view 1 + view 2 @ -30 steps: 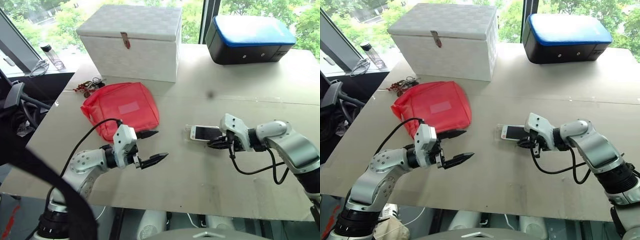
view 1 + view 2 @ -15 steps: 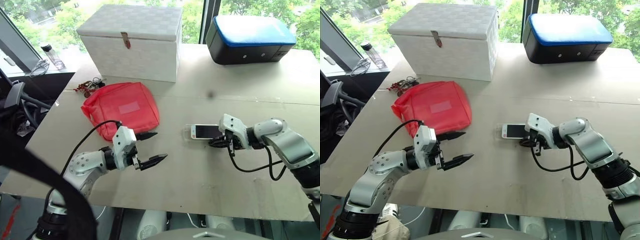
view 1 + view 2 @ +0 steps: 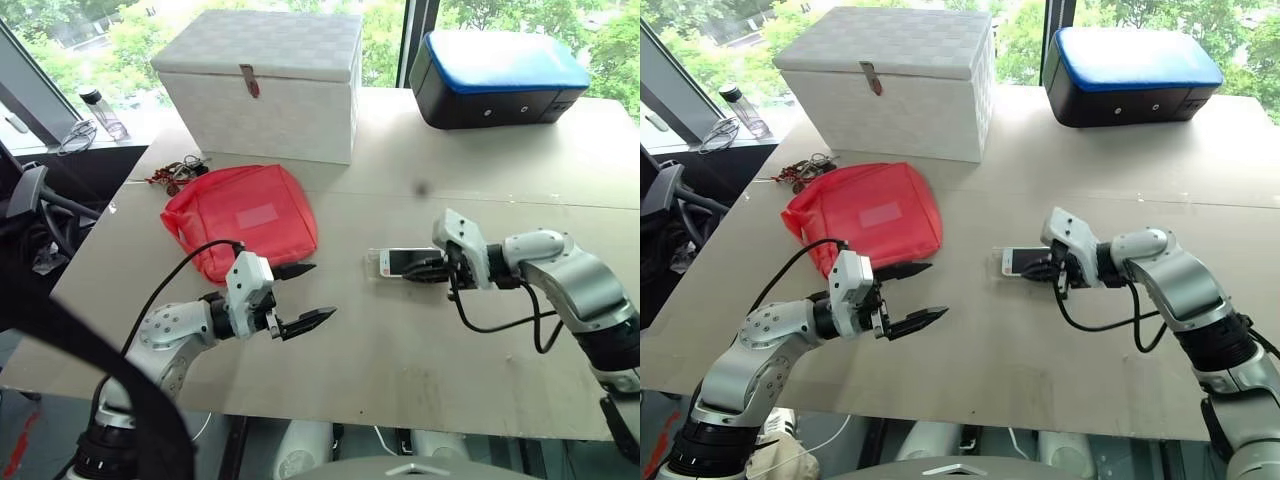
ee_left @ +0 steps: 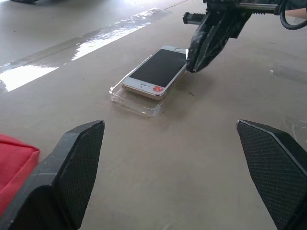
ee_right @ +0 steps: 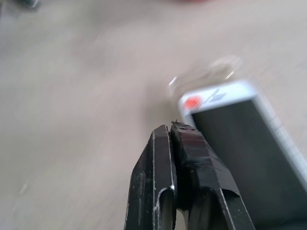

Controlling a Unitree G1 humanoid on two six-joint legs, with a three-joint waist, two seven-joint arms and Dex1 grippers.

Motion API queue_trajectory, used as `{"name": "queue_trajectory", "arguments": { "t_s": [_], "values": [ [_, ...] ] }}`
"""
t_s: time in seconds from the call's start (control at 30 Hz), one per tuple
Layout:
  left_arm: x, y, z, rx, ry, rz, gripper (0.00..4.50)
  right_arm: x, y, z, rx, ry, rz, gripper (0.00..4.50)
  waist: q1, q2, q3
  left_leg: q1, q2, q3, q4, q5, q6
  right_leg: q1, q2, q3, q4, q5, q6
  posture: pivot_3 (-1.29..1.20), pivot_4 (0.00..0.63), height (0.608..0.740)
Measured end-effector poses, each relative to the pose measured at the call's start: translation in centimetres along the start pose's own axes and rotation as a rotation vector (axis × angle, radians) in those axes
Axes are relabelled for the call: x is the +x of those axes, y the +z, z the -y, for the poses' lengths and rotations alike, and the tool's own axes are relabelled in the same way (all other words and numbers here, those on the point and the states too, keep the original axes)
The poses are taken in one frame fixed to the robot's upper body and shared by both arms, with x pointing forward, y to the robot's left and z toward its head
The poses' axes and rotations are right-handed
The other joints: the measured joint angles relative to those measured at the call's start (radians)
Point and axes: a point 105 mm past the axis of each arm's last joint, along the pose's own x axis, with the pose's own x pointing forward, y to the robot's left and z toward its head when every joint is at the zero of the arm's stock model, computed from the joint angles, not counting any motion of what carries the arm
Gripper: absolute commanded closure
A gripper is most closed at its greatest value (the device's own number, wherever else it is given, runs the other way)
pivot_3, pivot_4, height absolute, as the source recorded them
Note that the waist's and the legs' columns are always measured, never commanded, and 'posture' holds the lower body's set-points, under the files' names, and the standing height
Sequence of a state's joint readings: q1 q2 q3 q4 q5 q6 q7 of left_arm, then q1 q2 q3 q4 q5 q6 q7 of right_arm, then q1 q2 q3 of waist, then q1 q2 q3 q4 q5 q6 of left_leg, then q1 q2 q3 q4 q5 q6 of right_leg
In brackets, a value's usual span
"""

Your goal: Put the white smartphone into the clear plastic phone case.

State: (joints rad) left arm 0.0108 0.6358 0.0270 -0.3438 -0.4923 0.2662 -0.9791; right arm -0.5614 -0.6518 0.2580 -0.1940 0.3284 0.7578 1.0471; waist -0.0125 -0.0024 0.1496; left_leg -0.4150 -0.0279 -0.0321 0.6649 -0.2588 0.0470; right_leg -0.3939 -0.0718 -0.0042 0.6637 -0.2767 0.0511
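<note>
The white smartphone (image 3: 402,262) lies screen up at the table's middle, sitting in the clear plastic phone case (image 4: 135,97), whose glossy rim juts out past the phone's end with the red dot. My right gripper (image 3: 418,268) is shut with nothing in it; its black tips (image 4: 200,51) rest at the phone's right end, along its long edge (image 5: 240,136). My left gripper (image 3: 323,289) hovers open to the left of the phone, well apart from it, its wide pads (image 4: 72,177) pointing toward the case.
A red pouch (image 3: 243,218) lies just behind my left gripper. At the back stand a white box (image 3: 265,85) and a black case with a blue lid (image 3: 497,80). Keys (image 3: 178,175) lie near the left table edge.
My right gripper, still shut, has lifted and swung left, from the phone's front right corner onto its right end. The left gripper has kept still, but the phone has turned slightly, its right end moving back.
</note>
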Motion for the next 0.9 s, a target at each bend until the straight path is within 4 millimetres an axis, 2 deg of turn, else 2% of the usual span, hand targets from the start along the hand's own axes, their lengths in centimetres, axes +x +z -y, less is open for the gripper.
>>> {"name": "queue_trajectory", "arguments": {
  "t_s": [0.1, 0.2, 0.23, 0.4, 0.6, 0.9],
  "values": [
    [0.0, 0.0, 0.0, 0.001, 0.0, 0.001, 0.0, 0.7, -0.2, 0.9, -0.001, -0.057, -0.004, 4.41, 0.006, 0.0, 0.0, -0.001, 0.0, 0.0, 0.0, 0.001, -0.001, 0.0, 0.0, 0.0, -0.001, 0.0, 0.0, 0.0, 0.15, 0.74],
    [0.0, 0.1, 0.0, 0.002, -0.001, 0.001, 0.0, 1.8, -1.7, 0.6, -0.008, -0.036, -0.076, 4.41, 0.005, 0.0, 0.0, -0.001, -0.001, 0.0, 0.0, 0.002, -0.003, 0.0, 0.0, 0.0, -0.001, 0.0, 0.0, 0.0, 0.15, 0.74],
    [0.1, 0.1, 0.0, 0.003, -0.002, 0.002, 0.0, 2.2, -2.3, 0.5, -0.03, -0.025, -0.103, 4.41, 0.004, 0.0, 0.0, -0.001, -0.001, 0.0, 0.0, 0.002, -0.003, 0.0, 0.0, 0.0, -0.001, 0.0, 0.0, 0.0, 0.15, 0.74],
    [0.4, 0.4, -0.1, 0.009, -0.009, 0.011, 0.0, 3.1, -2.5, 0.7, -0.169, -0.004, -0.174, 4.41, -0.001, 0.0, -0.001, 0.003, 0.0, 0.0, 0.0, 0.0, 0.0, 0.001, 0.001, 0.0, 0.0, 0.0, 0.0, 0.0, 0.15, 0.74],
    [0.8, 0.0, -0.1, 0.009, 0.008, -0.007, 0.0, 3.4, -3.0, 0.9, -0.246, 0.018, -0.213, 4.41, 0.001, -0.002, -0.003, 0.018, 0.0, 0.0, -0.002, -0.001, 0.001, 0.017, 0.0, 0.0, -0.003, 0.0, -0.001, 0.0, 0.15, 0.74],
    [1.2, -0.6, -0.3, -0.02, 0.047, -0.03, 0.0, 3.5, -3.4, 0.8, -0.274, 0.02, -0.221, 4.41, 0.003, -0.004, -0.008, 0.018, 0.0, 0.0, -0.002, -0.001, 0.001, 0.017, -0.001, 0.0, -0.002, 0.0, -0.001, 0.0, 0.15, 0.74]
  ]
}}
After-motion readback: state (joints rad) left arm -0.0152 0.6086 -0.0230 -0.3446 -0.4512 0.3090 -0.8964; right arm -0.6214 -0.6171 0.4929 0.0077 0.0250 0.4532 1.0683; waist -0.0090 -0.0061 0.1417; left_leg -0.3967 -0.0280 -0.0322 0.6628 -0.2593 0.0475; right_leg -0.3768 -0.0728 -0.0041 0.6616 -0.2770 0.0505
